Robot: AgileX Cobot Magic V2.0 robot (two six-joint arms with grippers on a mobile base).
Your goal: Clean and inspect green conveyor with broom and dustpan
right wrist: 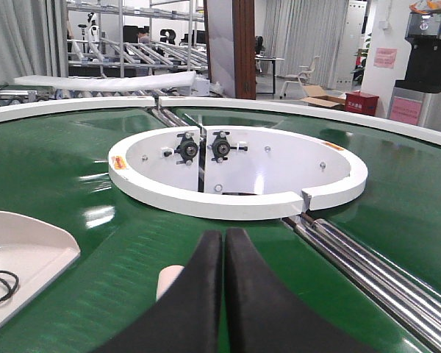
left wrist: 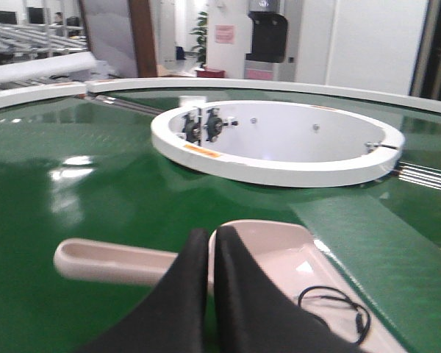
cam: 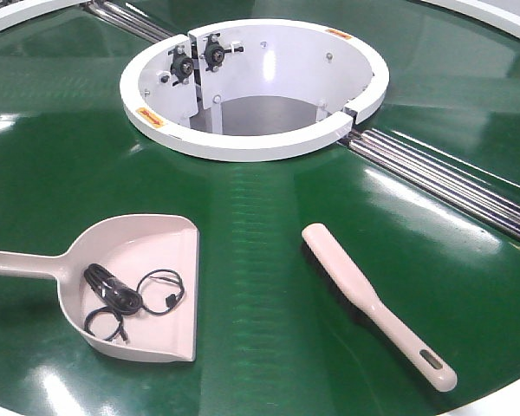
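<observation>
We see the green conveyor filling the front view as a glossy dark-green round surface, with silver rails running across it from far left to near right and a white rim at its edge. On its near part lie both cleaning things. The dustpan rests flat at the near left, its handle pointing left and its open mouth facing right; a coiled black cable lies inside the pan. The broom lies well apart from it at the near right, running diagonally with its slotted handle end nearest us and its dark bristles along the left edge.

Farther back, in the middle of the belt, stands a white ring housing with two black knobs on its inner wall.

In the left wrist view our left tool is held level, short of the dustpan, with its dark fingers pressed together, holding nothing. In the right wrist view our right tool is likewise closed and empty, held level well short of the pale far end of the broom.
</observation>
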